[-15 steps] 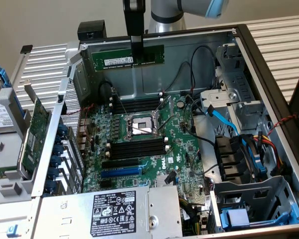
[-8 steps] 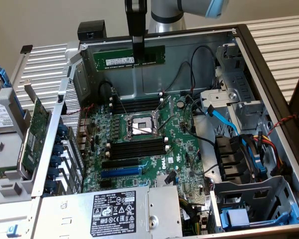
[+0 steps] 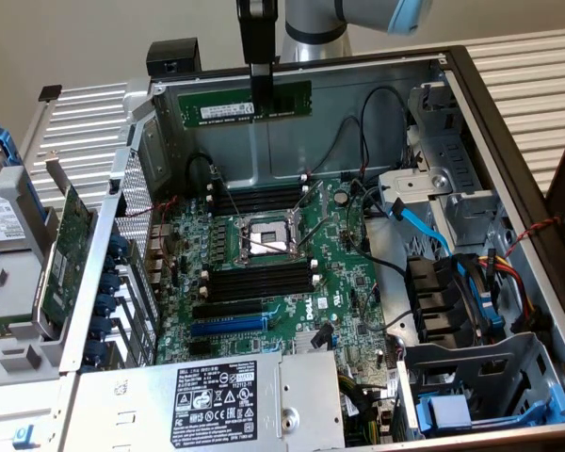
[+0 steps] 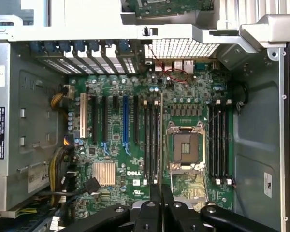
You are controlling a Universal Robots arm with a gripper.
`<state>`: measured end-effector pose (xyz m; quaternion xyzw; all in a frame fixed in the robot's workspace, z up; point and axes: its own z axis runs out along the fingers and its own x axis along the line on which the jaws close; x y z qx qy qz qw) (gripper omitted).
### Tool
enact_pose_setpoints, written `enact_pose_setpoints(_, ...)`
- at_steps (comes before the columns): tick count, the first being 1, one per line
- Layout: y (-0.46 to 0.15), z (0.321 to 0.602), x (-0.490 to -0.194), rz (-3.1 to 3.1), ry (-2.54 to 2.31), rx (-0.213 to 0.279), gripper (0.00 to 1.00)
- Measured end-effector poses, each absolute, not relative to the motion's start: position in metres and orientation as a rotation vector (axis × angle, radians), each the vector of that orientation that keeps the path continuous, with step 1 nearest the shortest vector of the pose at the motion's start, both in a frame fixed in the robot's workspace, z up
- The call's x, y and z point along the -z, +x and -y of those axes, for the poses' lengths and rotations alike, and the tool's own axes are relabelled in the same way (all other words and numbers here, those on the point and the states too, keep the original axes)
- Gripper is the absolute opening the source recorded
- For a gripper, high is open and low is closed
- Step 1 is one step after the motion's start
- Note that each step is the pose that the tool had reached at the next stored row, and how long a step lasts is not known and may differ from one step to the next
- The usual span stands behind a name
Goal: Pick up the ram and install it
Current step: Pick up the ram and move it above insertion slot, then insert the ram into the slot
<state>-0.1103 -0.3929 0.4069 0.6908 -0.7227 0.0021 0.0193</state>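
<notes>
Open computer case [image 3: 358,118] lying flat on a slatted surface [image 3: 527,66]. Inside, green motherboard [image 3: 348,282] with a bare metal CPU socket [image 3: 266,235] near its middle and a blue expansion slot [image 3: 228,325] closer to the silver power supply [image 3: 122,405]. Black label [image 3: 217,400] on that supply. Blue cable [image 3: 424,226] curving at the exterior view's right. Green expansion card [image 3: 71,240] outside the case, at the exterior view's left. Gold heatsink [image 4: 104,173] on the board.

Bright, even light; soft shadows and faint glare inside the chassis [image 3: 358,132]
</notes>
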Motion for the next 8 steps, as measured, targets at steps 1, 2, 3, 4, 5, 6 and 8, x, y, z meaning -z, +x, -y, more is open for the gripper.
enact_pose_setpoints(1, -0.1101, 0.3923, -0.4068, 2.243, 2.144, -0.006, 0.13)
enact_pose_setpoints(2, -0.1098, 0.3919, -0.4068, 2.243, 2.145, -0.006, 0.13)
enact_pose_setpoints(3, -0.1093, 0.3914, -0.4068, 2.243, 2.145, -0.005, 0.13)
enact_pose_setpoints(4, -0.1085, 0.3909, -0.4067, 2.243, 2.145, -0.005, 0.13)
enact_pose_setpoints(5, -0.1078, 0.3904, -0.4067, 2.243, 2.146, -0.005, 0.13)
enact_pose_setpoints(6, -0.1073, 0.39, -0.4066, 2.242, 2.146, -0.005, 0.13)
enact_pose_setpoints(8, -0.106, 0.3898, -0.4066, 2.241, 2.147, -0.005, 0.13)
